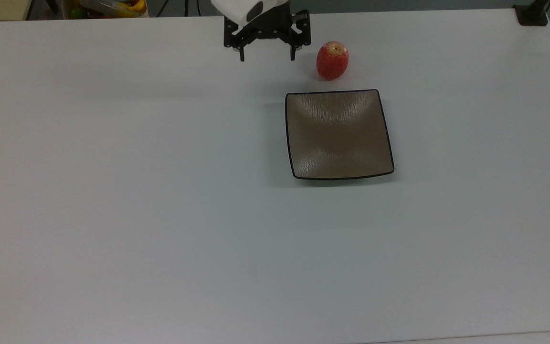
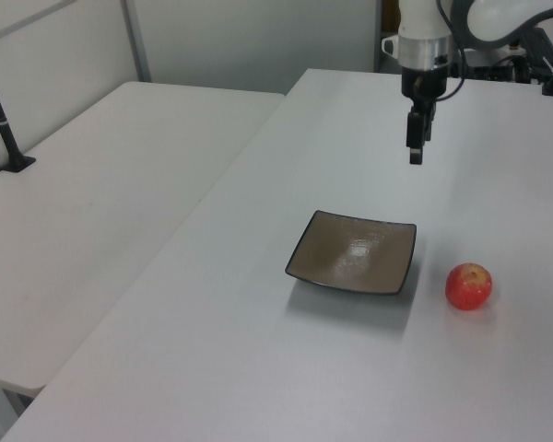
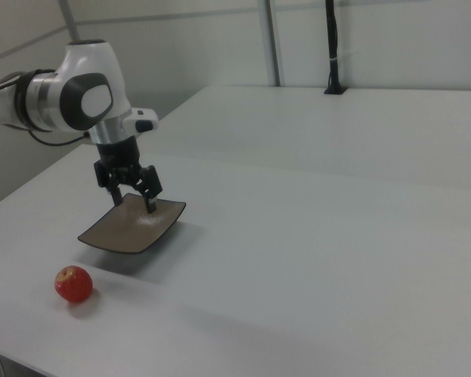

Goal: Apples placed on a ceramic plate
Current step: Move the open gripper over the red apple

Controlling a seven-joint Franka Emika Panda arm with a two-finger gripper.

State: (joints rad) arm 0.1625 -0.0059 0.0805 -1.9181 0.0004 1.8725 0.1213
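The red apple [image 1: 332,60] sat on the table just beyond the ceramic plate's [image 1: 338,134] far rim. The gripper [image 1: 267,53] hung spread and empty beside it; centring above the apple before descending seemed wise.

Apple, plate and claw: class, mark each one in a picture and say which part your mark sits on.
apple [image 1: 332,61], top view, on its red side.
plate [image 2: 306,270], left view, on its bare brown corner.
claw [image 1: 267,54], top view, midway between its two open fingertips.

Ceramic plate [image 1: 338,136] — brown glaze, glossy, finely streaked, thin black rim. Apple [image 1: 332,60] — smooth red skin, speckled. Table [image 1: 136,200] matt white, smooth. Gripper [image 1: 267,58] matt black.
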